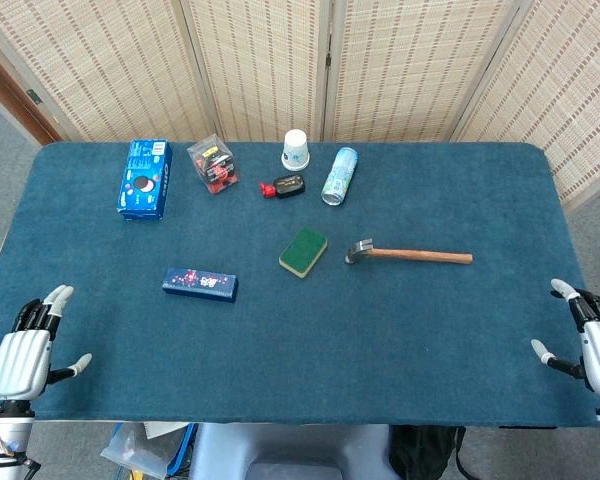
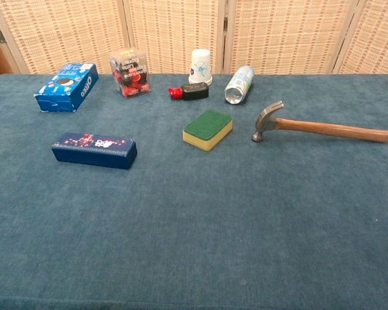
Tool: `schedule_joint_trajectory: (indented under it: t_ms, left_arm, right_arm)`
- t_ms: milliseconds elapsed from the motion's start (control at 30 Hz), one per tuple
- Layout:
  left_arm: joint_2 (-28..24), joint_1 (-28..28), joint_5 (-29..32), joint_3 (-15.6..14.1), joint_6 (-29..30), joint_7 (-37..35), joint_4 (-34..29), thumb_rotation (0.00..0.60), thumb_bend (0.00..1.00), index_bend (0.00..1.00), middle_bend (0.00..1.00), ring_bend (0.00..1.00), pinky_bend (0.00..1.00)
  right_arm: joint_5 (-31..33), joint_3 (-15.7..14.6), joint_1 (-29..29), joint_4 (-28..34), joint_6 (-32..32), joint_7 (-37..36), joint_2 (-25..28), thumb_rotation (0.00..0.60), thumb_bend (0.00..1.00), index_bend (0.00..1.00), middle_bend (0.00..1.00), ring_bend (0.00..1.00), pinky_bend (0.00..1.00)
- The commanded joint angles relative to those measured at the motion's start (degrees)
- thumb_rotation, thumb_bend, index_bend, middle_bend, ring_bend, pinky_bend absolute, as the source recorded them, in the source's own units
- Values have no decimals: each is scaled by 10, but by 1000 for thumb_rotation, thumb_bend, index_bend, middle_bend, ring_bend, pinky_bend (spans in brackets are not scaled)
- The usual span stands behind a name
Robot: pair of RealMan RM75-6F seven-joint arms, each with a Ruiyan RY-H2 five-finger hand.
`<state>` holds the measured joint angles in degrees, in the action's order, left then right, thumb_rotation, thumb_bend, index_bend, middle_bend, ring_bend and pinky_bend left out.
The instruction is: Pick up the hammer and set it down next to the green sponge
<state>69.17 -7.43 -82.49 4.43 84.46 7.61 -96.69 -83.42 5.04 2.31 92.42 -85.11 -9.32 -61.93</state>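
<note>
Hammer (image 1: pixel 408 254) lies flat just right of green sponge (image 1: pixel 303 251), apart. Behind sponge, far left: blue box (image 2: pixel 66 86) reading "Oreo". Left hand (image 1: pixel 25 352) and right hand (image 1: pixel 588 343): fingers spread, holding nothing.

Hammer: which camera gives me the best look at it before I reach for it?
The chest view. There the hammer appears large and close, with its metal head toward the green sponge and its wooden handle running right. The head view shows the whole hammer from above, smaller, plus both hands at the table's near edge.
</note>
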Motion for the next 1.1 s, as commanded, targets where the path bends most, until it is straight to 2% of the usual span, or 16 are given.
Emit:
schedule_joint_trajectory:
  t_ms: [33, 300, 567, 700, 867, 1100]
  left_arm:
    - [0, 0, 1, 0, 0, 3, 2, 600, 135, 55, 86, 152, 89]
    - [2, 0, -4, -2, 2, 14, 11, 600, 135, 55, 86, 152, 87]
    - [10, -2, -2, 0, 1, 23, 20, 600, 135, 55, 86, 152, 86]
    - [12, -2, -1, 0, 1, 17, 22, 600, 135, 55, 86, 152, 86]
    - [15, 0, -2, -3, 1, 11, 24, 600, 135, 55, 86, 152, 86]
    - [12, 9, 1, -8, 5, -3, 27, 600, 135, 55, 86, 152, 86]
  right_arm:
    - [-5, -3, 3, 3, 6, 2, 4, 600, 203, 115, 250, 155, 142]
    - [-25, -15, 18, 18, 33, 21, 26, 600, 203, 114, 250, 155, 142]
    - [-31, -12, 38, 21, 53, 31, 22, 600, 203, 114, 250, 155, 142]
    - [-19, -1, 57, 25, 74, 39, 15, 600, 199, 114, 250, 155, 142]
    - [16, 21, 107, 30, 145, 62, 11, 600, 193, 114, 250, 155, 142]
    - [98, 58, 201, 15, 280, 92, -17, 600, 188, 114, 250, 155, 142]
